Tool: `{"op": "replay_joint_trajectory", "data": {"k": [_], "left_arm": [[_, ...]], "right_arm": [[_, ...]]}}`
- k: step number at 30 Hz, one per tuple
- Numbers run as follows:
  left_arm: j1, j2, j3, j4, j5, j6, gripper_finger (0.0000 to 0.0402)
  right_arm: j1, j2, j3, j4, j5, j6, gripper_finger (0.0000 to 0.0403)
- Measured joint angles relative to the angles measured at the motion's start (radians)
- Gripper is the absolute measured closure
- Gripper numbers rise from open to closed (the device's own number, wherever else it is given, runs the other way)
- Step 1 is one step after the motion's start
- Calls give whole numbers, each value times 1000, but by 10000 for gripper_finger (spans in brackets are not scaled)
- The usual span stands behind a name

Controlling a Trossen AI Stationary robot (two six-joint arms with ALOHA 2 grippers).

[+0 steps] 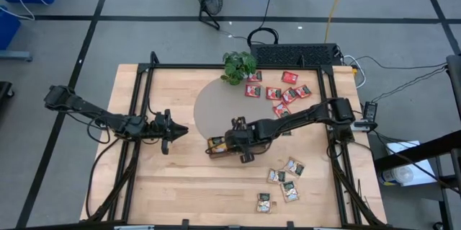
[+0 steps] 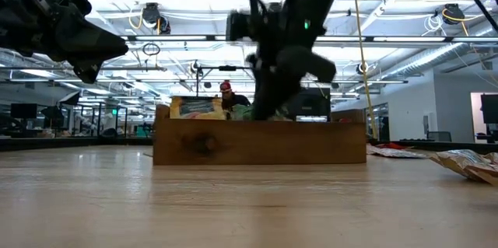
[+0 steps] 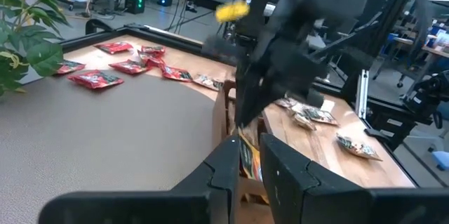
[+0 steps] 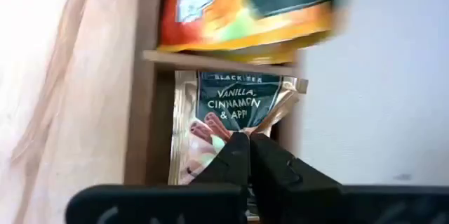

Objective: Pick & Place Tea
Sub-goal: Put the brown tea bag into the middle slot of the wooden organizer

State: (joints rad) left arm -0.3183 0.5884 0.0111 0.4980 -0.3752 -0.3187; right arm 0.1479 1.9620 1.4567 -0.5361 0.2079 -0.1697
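Out on the left, the left gripper (image 1: pixel 173 130) is being held above bare wood of the table (image 1: pixel 180 194), well apart from every packet, its dark fingers (image 3: pixel 224 171) being kept pressed together with only a thin slit between them in the left wrist view. The arm is being stretched in from the table's left edge.

Moving toward the middle, a grey round mat (image 1: pixel 212 107) is being shown on the table, and at its near edge the small wooden tray (image 1: pixel 218 146) is being worked over. Seen from table height, the tray (image 2: pixel 261 143) is being topped by orange-yellow packets (image 2: pixel 194 108) poking above its wall. The right gripper (image 1: pixel 241 143) is being lowered right into the tray; in the right wrist view its fingertips are being closed on the edge of a pale beige packet (image 4: pixel 235 122) printed with vanilla and cinnamon, lying in a compartment beside an orange-yellow packet (image 4: pixel 245 6) in the next one.

At the back, a potted plant (image 1: pixel 238 65) is being seen at the far rim of the mat. Just right of it, the red packets (image 1: pixel 277 89) are being left scattered across the mat's far right side and the wood beside it. Further right and nearer the front, the beige-and-green packets (image 1: pixel 284 183) are being left lying loose on the wood, well apart from the tray.
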Motion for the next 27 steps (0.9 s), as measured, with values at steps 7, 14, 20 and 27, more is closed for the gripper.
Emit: {"op": "replay_joint_trajectory", "data": {"k": [7, 14, 20, 27], "left_arm": [[0, 0, 0, 0, 0, 0, 339], [0, 0, 0, -1, 0, 0, 339], [0, 0, 0, -1, 0, 0, 339], [0, 1, 3, 95, 23, -309, 339]], "right_arm": [[24, -91, 1, 13, 87, 13, 403], [62, -192, -164, 285, 212, 13, 403], [93, -294, -458, 797, 330, -11, 403], [145, -254, -692, 1438, 553, -82, 403]]}}
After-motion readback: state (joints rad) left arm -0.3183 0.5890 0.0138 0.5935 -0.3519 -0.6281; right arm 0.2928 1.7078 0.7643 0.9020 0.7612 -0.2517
